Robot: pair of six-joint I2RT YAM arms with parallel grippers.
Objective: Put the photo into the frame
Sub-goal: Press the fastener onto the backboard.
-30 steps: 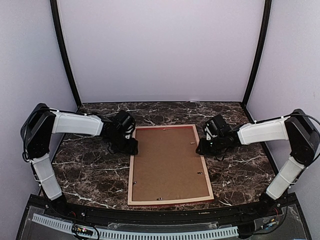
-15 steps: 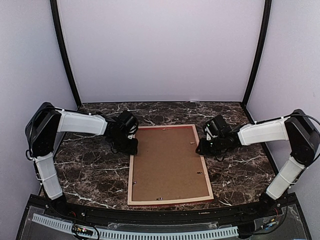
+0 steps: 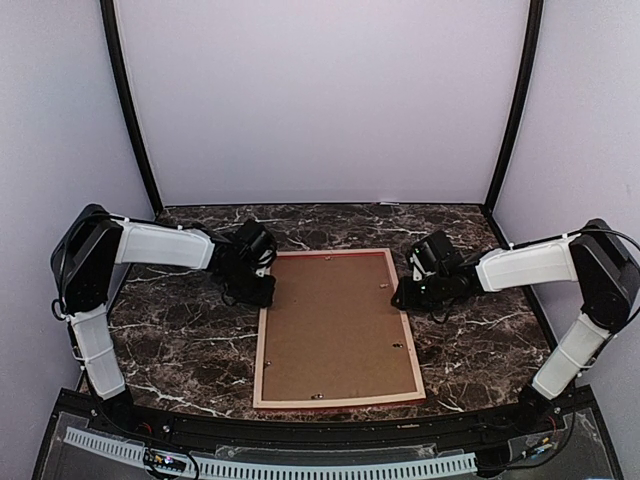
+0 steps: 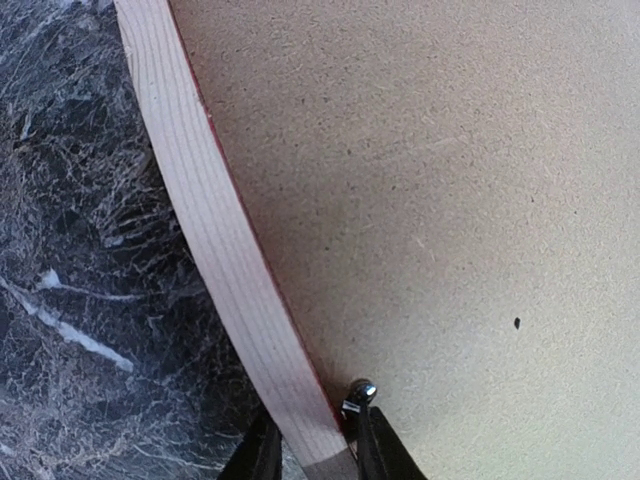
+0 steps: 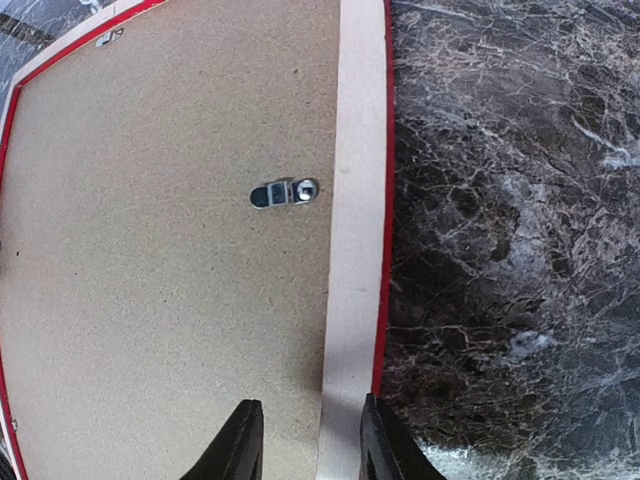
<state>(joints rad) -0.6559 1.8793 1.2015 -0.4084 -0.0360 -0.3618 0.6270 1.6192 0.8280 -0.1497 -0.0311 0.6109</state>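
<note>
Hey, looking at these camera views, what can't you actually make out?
- Photo: no view shows it; the backing board covers the frame's opening.
- Frame's front: face down on the table, every view.
- Left gripper: left wrist view shows its fingertips astride the rail, but not how firmly they clamp.
- Right gripper: all but the fingertips cut off, right wrist view.

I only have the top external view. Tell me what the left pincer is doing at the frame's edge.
Observer: The left pincer is shut on the frame, one finger on each side of its pale wood rail.
Operator: Now report the right pincer.
Observer: The right pincer is open, straddling the opposite rail with a gap on the inner side.
Operator: Describe what lies ahead of it.
Observer: A small silver clip lies wholly on the backing board, just short of the rail.
</note>
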